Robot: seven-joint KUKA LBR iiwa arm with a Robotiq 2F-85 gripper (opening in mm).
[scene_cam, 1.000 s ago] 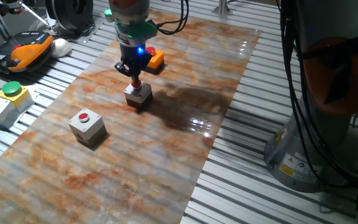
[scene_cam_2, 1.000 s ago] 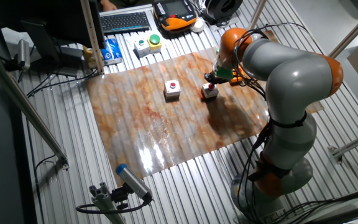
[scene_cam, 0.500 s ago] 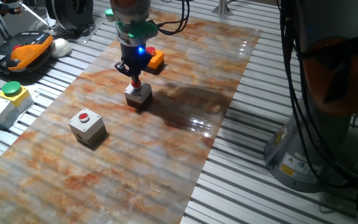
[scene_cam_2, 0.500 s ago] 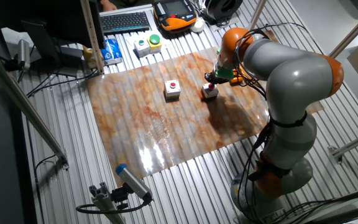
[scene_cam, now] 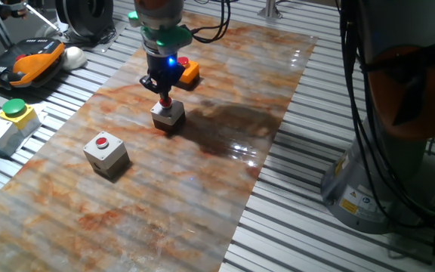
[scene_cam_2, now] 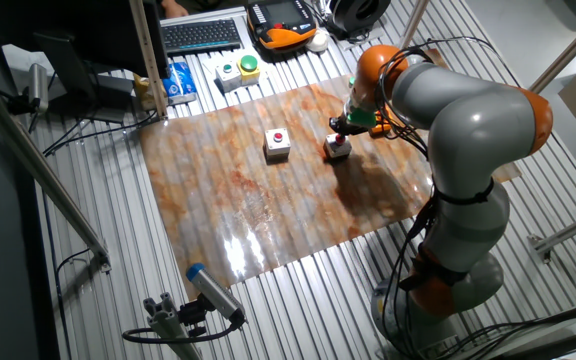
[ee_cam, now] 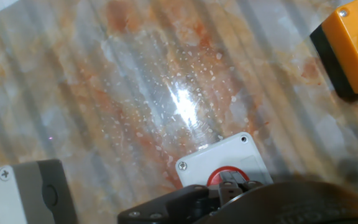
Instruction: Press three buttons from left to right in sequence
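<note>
Three button boxes lie on the marbled mat. The left grey-white box carries a red button and stands free; it also shows as the left box and as a corner of the left box. My gripper points straight down, its fingers shut together with the tips resting on the red button of the middle box. From the other side, the gripper stands over the middle box. The orange box lies just behind the gripper, and the orange box fills the hand view's top right corner.
A grey box with a green button and yellow top stands off the mat at the left, near an orange-black pendant. A keyboard lies beyond the mat. The robot's base rises at the right.
</note>
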